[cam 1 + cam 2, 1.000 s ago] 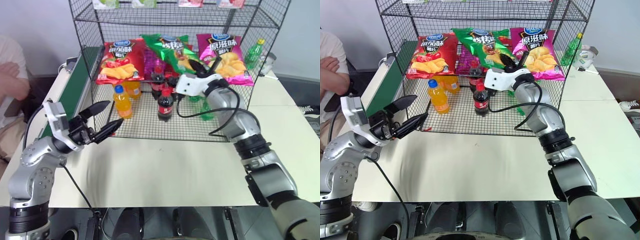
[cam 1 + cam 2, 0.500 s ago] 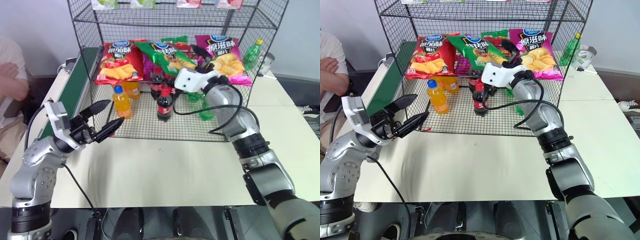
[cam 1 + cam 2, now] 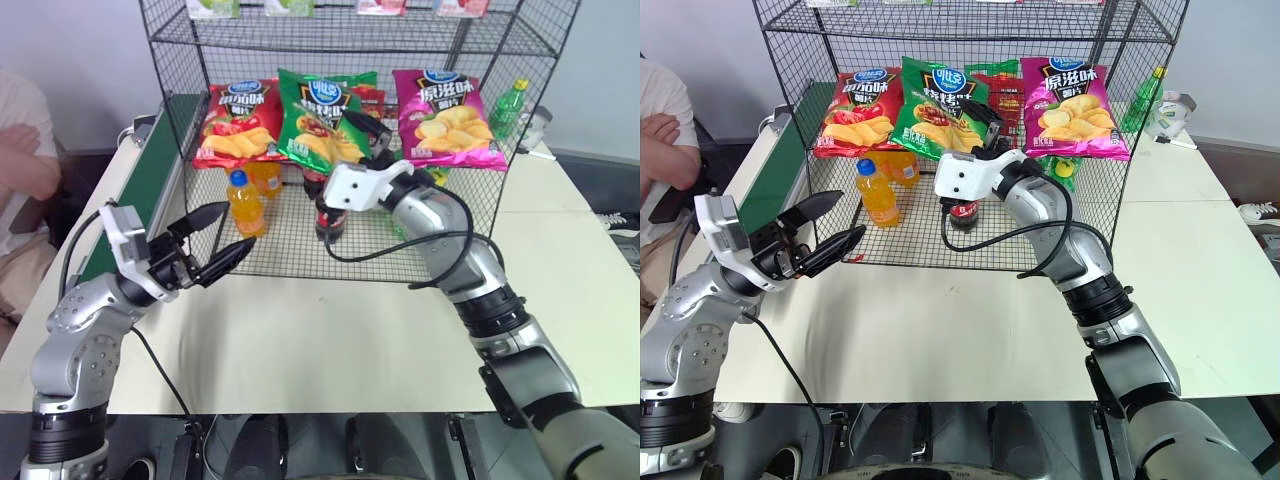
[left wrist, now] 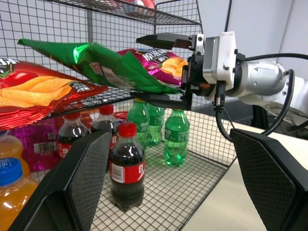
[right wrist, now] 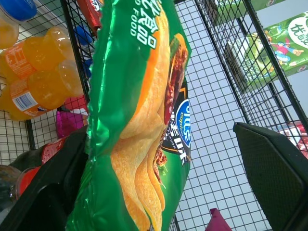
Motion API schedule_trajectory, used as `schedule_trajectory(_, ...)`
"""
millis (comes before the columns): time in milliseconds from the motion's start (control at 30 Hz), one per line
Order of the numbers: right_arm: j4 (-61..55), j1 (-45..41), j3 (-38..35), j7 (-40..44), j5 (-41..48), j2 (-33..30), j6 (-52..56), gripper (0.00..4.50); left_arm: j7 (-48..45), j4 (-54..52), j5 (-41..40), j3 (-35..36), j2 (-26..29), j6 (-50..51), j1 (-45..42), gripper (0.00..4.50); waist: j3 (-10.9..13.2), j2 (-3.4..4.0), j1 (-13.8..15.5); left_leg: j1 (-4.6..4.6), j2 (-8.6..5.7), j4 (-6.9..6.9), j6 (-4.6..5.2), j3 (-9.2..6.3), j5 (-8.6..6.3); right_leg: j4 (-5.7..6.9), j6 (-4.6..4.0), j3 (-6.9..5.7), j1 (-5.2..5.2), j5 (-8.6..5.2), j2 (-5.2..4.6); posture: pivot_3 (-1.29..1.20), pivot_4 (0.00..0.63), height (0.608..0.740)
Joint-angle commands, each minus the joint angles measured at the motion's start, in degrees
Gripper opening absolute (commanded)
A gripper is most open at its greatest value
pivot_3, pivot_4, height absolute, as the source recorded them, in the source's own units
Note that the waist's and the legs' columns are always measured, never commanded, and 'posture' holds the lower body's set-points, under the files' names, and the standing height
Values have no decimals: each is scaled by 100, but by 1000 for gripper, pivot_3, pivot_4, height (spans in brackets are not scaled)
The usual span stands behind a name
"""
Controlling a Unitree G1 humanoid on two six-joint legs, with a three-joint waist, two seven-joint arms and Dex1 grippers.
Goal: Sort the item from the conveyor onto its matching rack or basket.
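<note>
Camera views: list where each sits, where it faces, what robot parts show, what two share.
Head pair: on the head, facing forward and down at a tall black wire-grid rack; both arms show, with the left gripper.
Left wrist: looks along its own black fingers toward the right gripper, open around a glossy green chip bag.
Right wrist: looks along that gripper's fingers; the bag lies between them.
Shared: both wrist views show the bag.
</note>
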Motion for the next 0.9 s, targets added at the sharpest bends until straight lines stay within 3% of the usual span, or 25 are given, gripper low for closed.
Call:
schedule_trajectory(33, -66, -234, -168, -109, 163, 32, -109, 3792, 23, -96, 19, 0, -1, -88, -61, 4223, 0, 0, -2, 0, 0, 0, 0, 0, 0, 0, 0, 0, 0, 0, 0, 0, 150, 739)
schedule_trajectory(67, -51, -240, -167, -101, 182, 31, -119, 3551, 28, -103, 17, -3, -5, -84, -61, 4223, 0, 0, -5, 0, 0, 0, 0, 0, 0, 0, 0, 0, 0, 0, 0, 0, 150, 739)
schedule_trajectory(300, -35, -253, -178, -98, 311, 7, -213, 136, 36, -138, 24, -16, -40, -104, 6, 4223, 0, 0, -2, 0, 0, 1, 0, 0, 0, 0, 0, 0, 0, 0, 0, 0, 150, 739)
schedule_trajectory(900, 70, -139, -24, -145, -321, -279, 141, 55, 68, -137, 22, -28, -60, -103, -36, 4223, 0, 0, -7, -1, 1, 3, 0, 0, 0, 0, 0, 0, 0, 0, 1, 0, 150, 739)
